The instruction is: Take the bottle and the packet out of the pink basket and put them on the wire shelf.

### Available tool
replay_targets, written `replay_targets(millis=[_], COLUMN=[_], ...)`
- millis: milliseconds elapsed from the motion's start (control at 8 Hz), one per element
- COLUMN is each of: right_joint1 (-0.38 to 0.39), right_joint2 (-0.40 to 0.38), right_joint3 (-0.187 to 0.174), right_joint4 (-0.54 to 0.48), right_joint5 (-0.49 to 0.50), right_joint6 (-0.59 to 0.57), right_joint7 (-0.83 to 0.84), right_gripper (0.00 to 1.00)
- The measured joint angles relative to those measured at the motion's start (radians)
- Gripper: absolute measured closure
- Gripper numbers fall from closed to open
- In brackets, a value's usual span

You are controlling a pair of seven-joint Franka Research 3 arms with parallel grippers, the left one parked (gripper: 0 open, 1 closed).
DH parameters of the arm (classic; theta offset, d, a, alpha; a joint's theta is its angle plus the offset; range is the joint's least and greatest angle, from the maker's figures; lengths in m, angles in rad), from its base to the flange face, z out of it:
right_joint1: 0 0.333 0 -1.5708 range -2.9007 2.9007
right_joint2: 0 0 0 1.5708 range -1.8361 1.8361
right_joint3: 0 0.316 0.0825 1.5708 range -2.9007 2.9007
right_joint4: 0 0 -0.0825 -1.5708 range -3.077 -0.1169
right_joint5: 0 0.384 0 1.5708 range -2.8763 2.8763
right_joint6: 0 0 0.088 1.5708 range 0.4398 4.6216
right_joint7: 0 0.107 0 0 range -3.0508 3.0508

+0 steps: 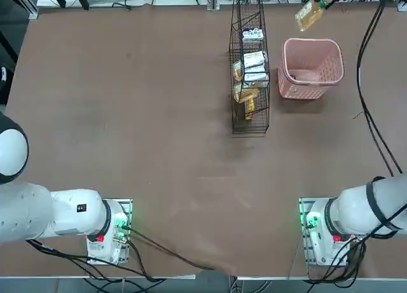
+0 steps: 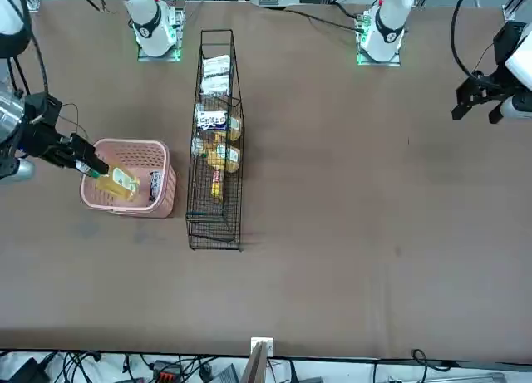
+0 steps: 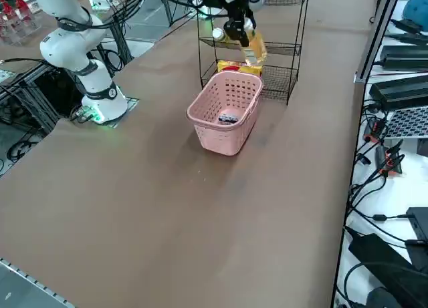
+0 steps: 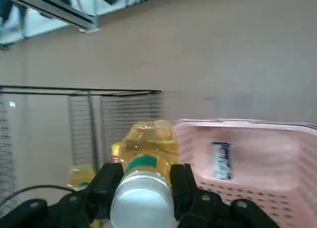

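Note:
My right gripper [image 4: 143, 186] is shut on the bottle [image 4: 146, 150], gripping just under its white cap, and holds it tilted in the air above the pink basket's [image 3: 224, 139] far side. In the top view the bottle [image 1: 309, 15] hangs beyond the basket [image 1: 310, 87], close to the table's far edge. The front view shows the gripper [image 2: 86, 165] with the bottle [image 2: 117, 182] over the basket [image 2: 125, 203]. The white packet [image 4: 221, 161] lies inside the basket, also seen as the packet [image 3: 228, 119] on its floor. The wire shelf [image 1: 234, 83] stands just left of the basket.
The wire shelf [image 2: 214, 227] holds several white packets and yellow items on its tiers. Cables [image 1: 369, 96] trail from my right arm over the table to the basket's right. The table's right edge runs near the basket, with equipment [image 3: 401, 94] beyond it.

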Motion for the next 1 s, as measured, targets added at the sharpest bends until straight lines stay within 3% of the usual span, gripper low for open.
replay_targets(millis=[375, 1000], right_joint1=[0.007, 0.035], right_joint2=[0.046, 0.107], right_joint3=[0.016, 0.104], right_joint4=[0.013, 0.013], right_joint5=[0.163, 0.255], right_joint6=[0.01, 0.04], right_joint7=[0.001, 0.02], right_gripper=[0.45, 0.45])
